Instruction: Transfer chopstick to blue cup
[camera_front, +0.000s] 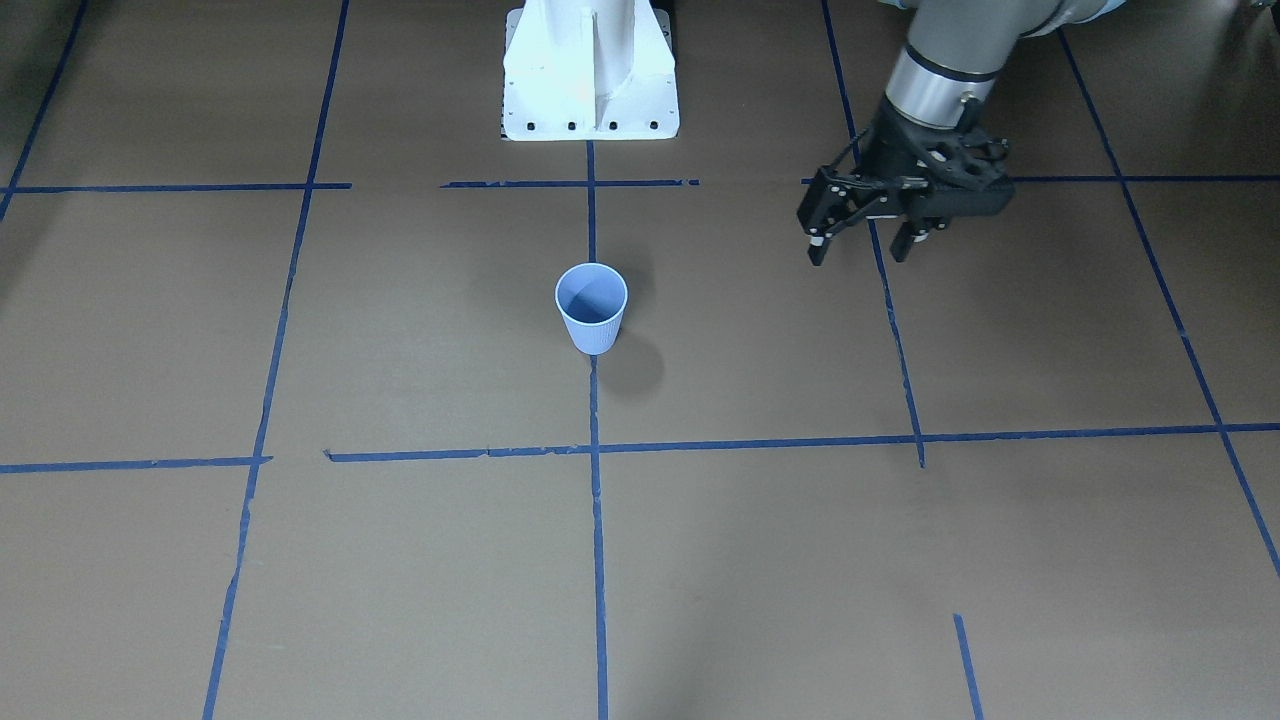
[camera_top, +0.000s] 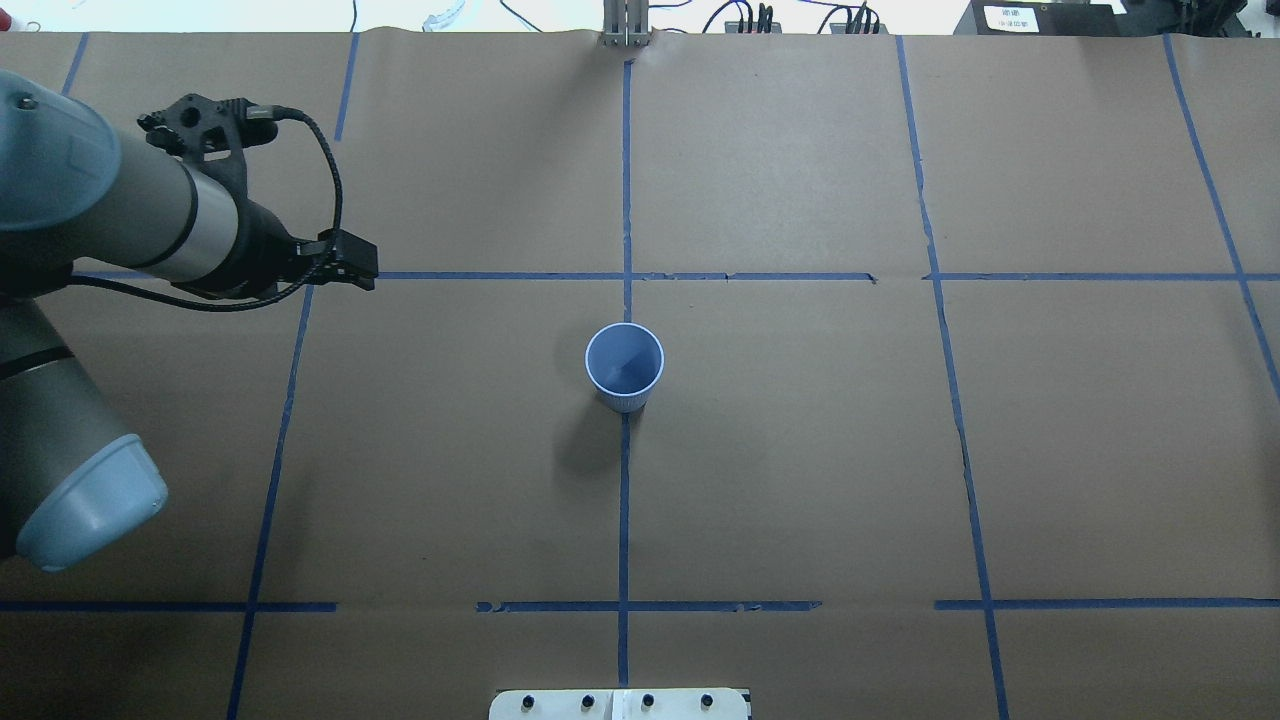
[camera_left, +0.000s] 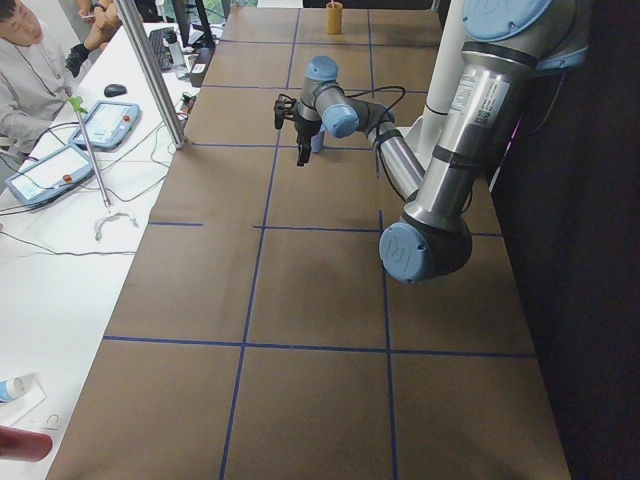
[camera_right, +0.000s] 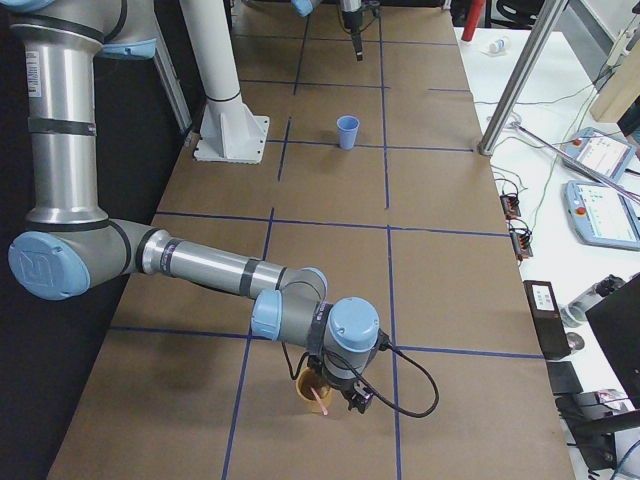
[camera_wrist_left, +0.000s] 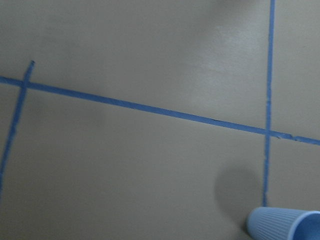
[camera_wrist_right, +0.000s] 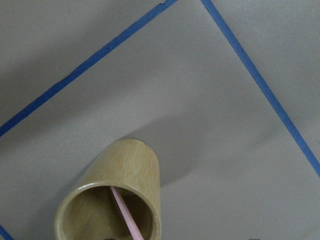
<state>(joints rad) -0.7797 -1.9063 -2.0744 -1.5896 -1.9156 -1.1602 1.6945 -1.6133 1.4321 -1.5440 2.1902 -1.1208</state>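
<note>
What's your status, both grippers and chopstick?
Left gripper open, empty, apart from blue cup. Right gripper above tan cup, open. Chopstick leaning in tan cup. No obstruction seen.

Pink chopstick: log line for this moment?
thin pink chopstick: in tan wooden cup | ribbed light blue cup: empty, upright | left gripper: open, hovering | right gripper: over tan cup, open

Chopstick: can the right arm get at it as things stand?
Probably yes. The chopstick leans in the open-topped tan cup, its upper end sticking out, and the right gripper hangs right by the cup with nothing covering it.
</note>
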